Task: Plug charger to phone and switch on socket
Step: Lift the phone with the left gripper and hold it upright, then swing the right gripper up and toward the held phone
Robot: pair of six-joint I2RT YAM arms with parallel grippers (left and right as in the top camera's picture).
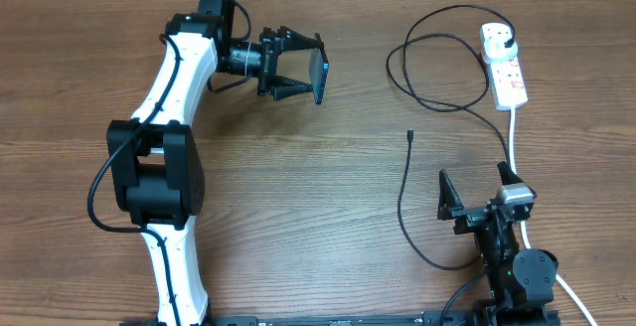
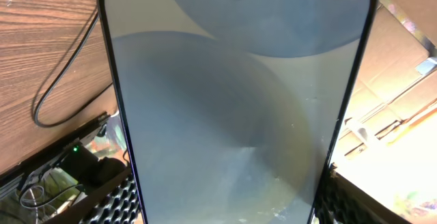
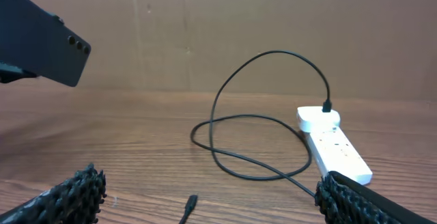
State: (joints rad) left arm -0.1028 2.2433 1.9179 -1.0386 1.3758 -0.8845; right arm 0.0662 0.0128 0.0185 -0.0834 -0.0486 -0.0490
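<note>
This looks like a robotics lab bench. A white-and-black robot arm [image 1: 174,87] is mounted at the near edge of a wood-grain table [image 1: 298,197], and a black robot arm [image 1: 507,251] at the near right corner. A plain brown cardboard wall [image 3: 205,26] closes the far edge. Just off one table edge sits an electronics box with a green light [image 2: 76,157] and loose wires.

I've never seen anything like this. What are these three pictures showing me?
A robot with two arms sits at a wooden table. One picture looks down from above; the other two come from small cameras on each wrist. The left gripper holds a phone above the table, so its wrist camera sees mostly screen. The right gripper is open and empty. On the table lie a white power strip and a thin black cable, plugged into the strip, its free tip unattached.
</note>
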